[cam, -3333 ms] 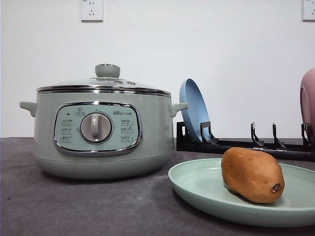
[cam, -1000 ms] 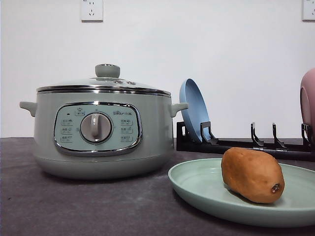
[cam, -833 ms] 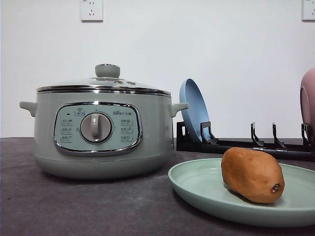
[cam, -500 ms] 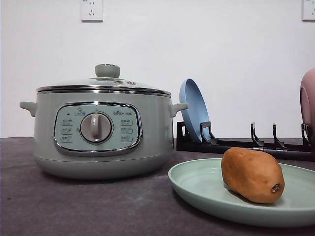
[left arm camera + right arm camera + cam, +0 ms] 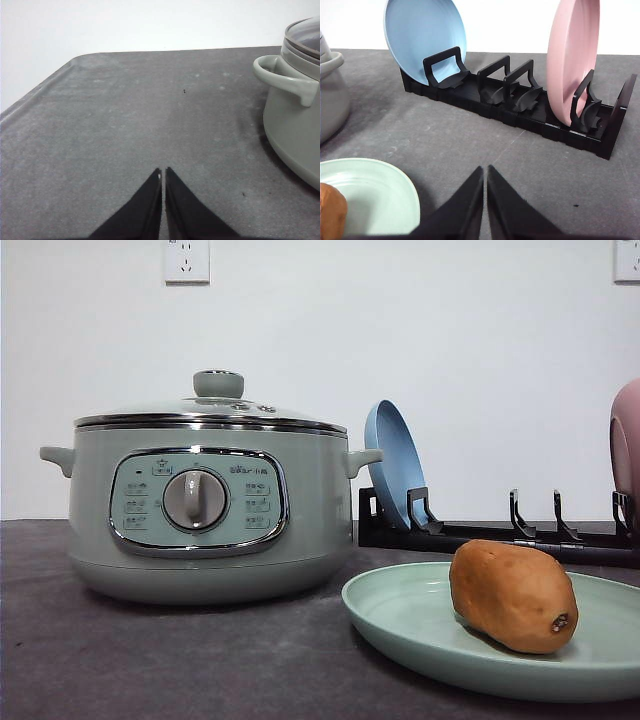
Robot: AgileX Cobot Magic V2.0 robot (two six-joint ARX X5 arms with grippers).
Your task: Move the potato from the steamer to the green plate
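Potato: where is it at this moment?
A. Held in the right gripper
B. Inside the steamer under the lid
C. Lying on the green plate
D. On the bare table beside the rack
C: the potato lies on the green plate, to the right of the steamer, whose lid is on, and the right gripper is shut with nothing in it.

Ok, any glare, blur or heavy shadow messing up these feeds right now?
Front view: even light, sharp; a soft shadow under the orange-brown oval potato on the pale mint-green plate, and mild sheen on the sage-green steamer's glass lid. Left wrist view: soft, the grey tabletop mottled. Right wrist view: crisp on the black plastic dish rack.
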